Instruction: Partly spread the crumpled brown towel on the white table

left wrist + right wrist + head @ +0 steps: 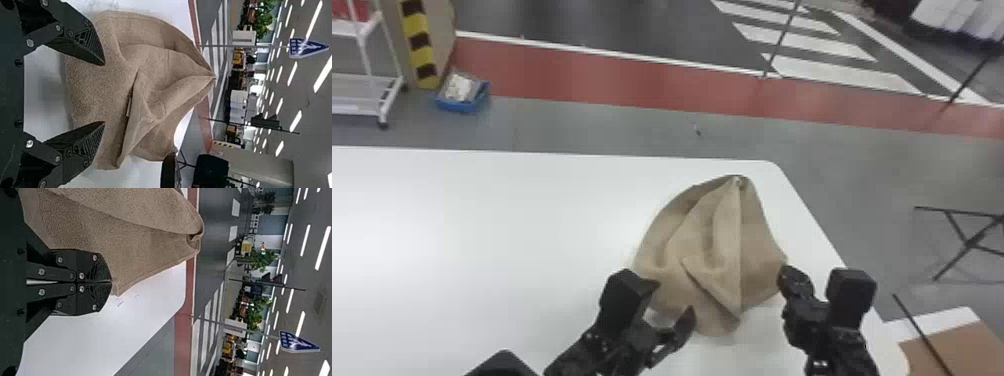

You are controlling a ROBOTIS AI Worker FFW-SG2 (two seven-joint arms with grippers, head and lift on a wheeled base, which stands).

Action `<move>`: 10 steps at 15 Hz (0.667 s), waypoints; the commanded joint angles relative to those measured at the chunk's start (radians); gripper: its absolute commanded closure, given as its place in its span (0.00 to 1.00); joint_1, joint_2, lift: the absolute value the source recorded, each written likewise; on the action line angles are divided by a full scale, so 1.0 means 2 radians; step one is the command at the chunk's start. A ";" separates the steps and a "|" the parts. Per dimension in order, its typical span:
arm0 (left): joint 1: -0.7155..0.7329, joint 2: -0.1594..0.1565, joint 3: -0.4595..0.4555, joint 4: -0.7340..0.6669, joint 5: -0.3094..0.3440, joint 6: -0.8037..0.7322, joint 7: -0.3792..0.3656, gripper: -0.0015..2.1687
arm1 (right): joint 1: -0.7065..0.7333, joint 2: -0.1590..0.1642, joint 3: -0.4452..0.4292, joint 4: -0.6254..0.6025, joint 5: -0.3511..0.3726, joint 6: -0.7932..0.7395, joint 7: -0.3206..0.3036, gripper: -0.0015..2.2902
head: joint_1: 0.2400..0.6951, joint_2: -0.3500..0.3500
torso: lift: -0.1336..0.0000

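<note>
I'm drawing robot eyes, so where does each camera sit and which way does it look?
Head view: on the robot's head, looking forward and down at the towel and white table; both black arms show.
Left wrist view: on the left arm, looking out past the open left pincer, over the towel, into the room.
Right wrist view: on the right arm, looking out past the right pincer, shut on a towel corner.
Both wrist views share the towel, the table and the room beyond.
</note>
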 commanded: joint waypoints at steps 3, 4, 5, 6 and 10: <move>-0.006 -0.010 -0.006 0.019 -0.015 0.000 0.008 0.30 | 0.002 0.000 -0.002 0.001 0.000 -0.007 0.001 0.57 | 1.00 0.00 | 0.07; -0.007 -0.011 -0.007 0.021 -0.018 0.000 0.011 0.31 | 0.003 0.000 -0.002 0.001 -0.001 -0.010 0.000 0.57 | 1.00 0.00 | 0.07; -0.008 -0.011 -0.007 0.022 -0.019 0.000 0.013 0.38 | 0.004 0.000 -0.002 0.001 -0.002 -0.013 0.000 0.57 | 1.00 0.00 | 0.07; -0.008 -0.011 -0.004 0.021 -0.019 -0.002 0.018 0.50 | 0.004 0.000 -0.002 0.001 -0.002 -0.018 0.001 0.57 | 1.00 0.00 | 0.07; -0.008 -0.009 -0.001 0.021 -0.019 -0.003 0.031 0.74 | 0.005 0.000 -0.003 0.001 -0.004 -0.022 0.000 0.57 | 1.00 0.00 | 0.07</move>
